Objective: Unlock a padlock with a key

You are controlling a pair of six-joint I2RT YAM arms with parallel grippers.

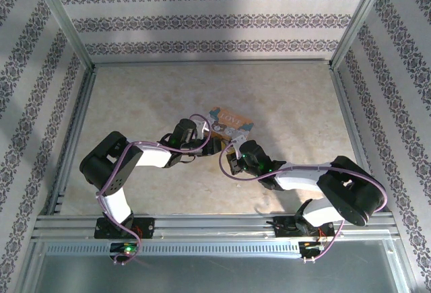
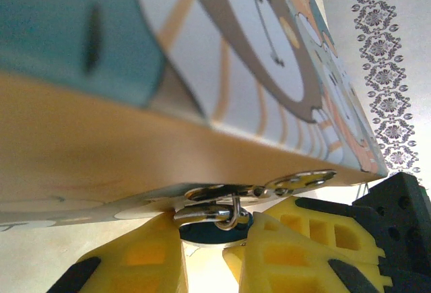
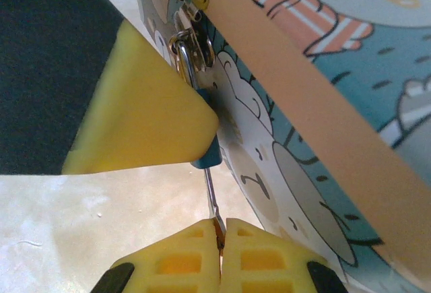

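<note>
The small padlock, silvery with a teal-blue body, hangs by its shackle from the metal hasp on the picture box. My left gripper is shut on the padlock, one yellow finger on each side. In the right wrist view the padlock's teal end pokes out under the left gripper's finger. A thin key runs from it down into my right gripper, which is shut on the key. Both grippers meet at the box's near side.
The box, with orange sides and a cartoon bear print, sits mid-table. Patterned walls and metal rails enclose the beige table top.
</note>
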